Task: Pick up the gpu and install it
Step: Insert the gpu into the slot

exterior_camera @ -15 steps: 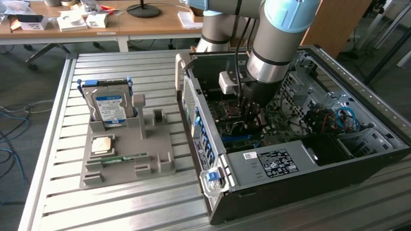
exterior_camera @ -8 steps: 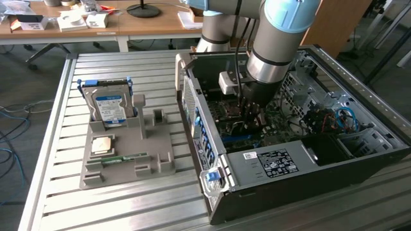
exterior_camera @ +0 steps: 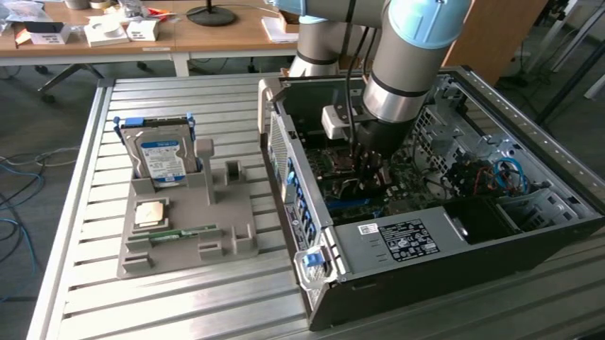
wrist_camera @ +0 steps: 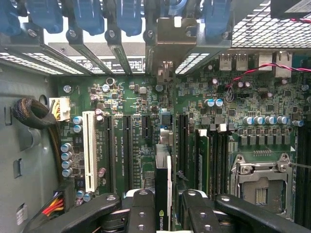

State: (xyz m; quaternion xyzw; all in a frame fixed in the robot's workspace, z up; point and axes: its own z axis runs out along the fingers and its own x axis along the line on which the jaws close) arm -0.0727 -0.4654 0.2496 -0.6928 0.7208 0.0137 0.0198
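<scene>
The gpu (wrist_camera: 163,174) shows edge-on in the wrist view as a thin dark card with a small logo near my fingers. Its silvery bracket (wrist_camera: 171,41) reaches up to the row of rear slot openings. My gripper (wrist_camera: 163,216) is shut on the card, one black finger (wrist_camera: 140,213) on each side of it. The card stands upright just above the green motherboard (wrist_camera: 131,97), in line with the long black slots. In the exterior view, my gripper (exterior_camera: 367,164) is deep inside the open computer case (exterior_camera: 529,134), and the card is hidden by the arm.
A white slot (wrist_camera: 89,150), a memory stick (wrist_camera: 203,160) in its slot and the CPU socket (wrist_camera: 262,184) flank the card. On the slatted table, a grey holder (exterior_camera: 227,241) carries a hard drive (exterior_camera: 163,157), a chip (exterior_camera: 151,212) and a green memory stick (exterior_camera: 184,232).
</scene>
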